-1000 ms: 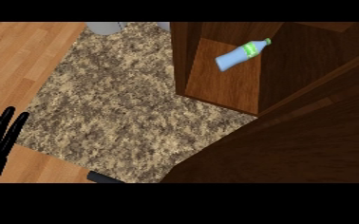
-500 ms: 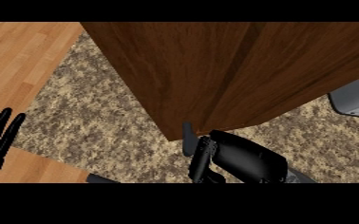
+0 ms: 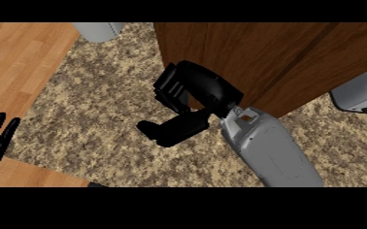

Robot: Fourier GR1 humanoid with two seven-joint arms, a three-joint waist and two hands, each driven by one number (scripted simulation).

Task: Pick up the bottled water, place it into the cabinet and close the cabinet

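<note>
Cabinet door left edge at right hand fingers.

Kitchen, home-style. Speckled stone-look counter, dark brown wooden cabinet at its upper right, light wood-plank surface along the counter's left edge.

The cabinet is dark brown wood, streaked with grain, smooth and faintly satin; the surface looks like speckled tan stone, matt and granular; the boards beside it are pale wood; the right hand is smooth black plastic; its forearm is smooth, matt grey.
</note>
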